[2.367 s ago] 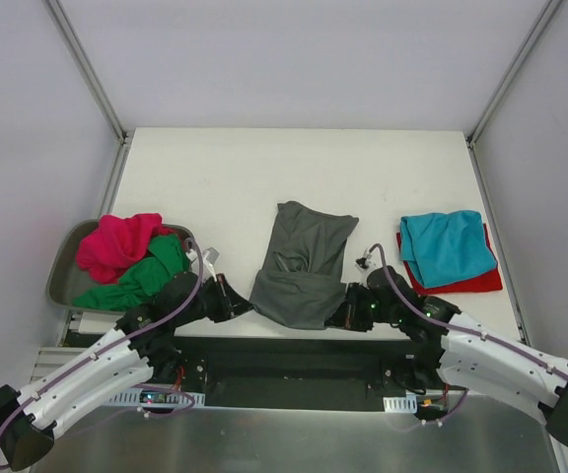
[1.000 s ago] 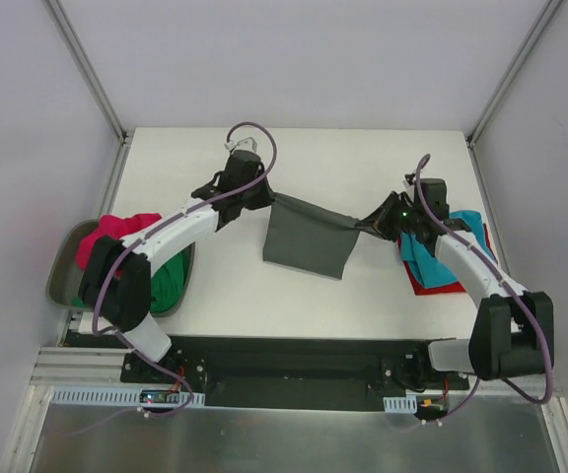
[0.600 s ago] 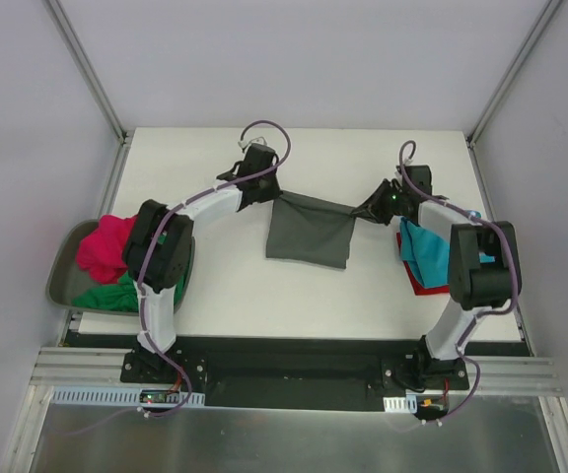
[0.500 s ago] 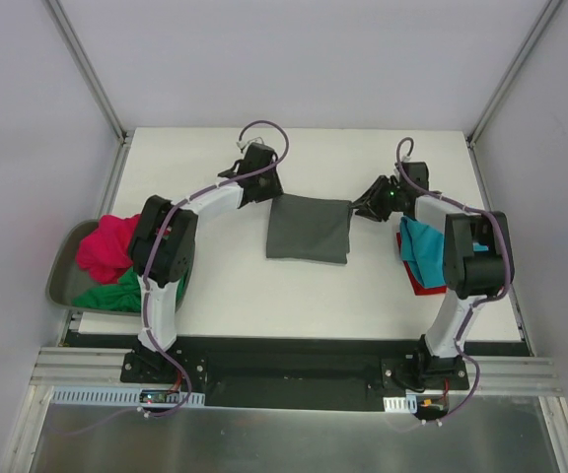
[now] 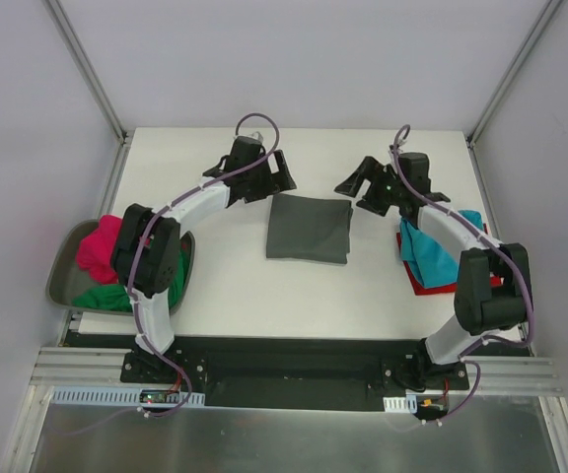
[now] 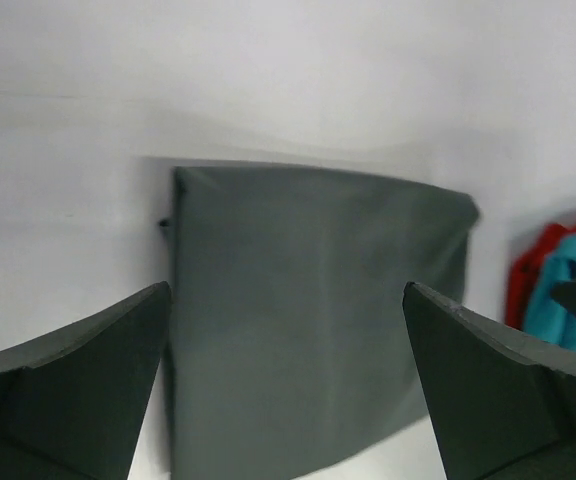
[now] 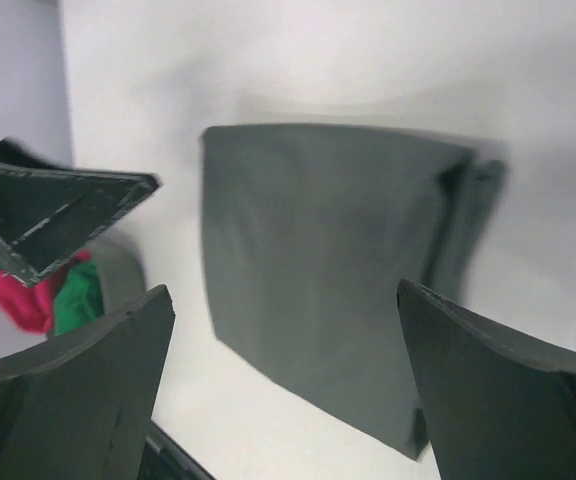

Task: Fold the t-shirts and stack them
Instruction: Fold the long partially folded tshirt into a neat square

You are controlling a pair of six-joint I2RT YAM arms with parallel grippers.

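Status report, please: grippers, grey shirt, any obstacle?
Left gripper open, right gripper open, both empty. Dark grey t-shirt lies folded flat between them. Nothing in the way.

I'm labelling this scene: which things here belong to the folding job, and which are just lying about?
Job: dark grey t-shirt, teal t-shirt, red t-shirt, pink t-shirt, green t-shirt.
Lying about: grey-green tray, holding the pink and green ones.

Overhead view looks down — both wrist views, close, share the grey shirt (image 5: pixel 309 229).
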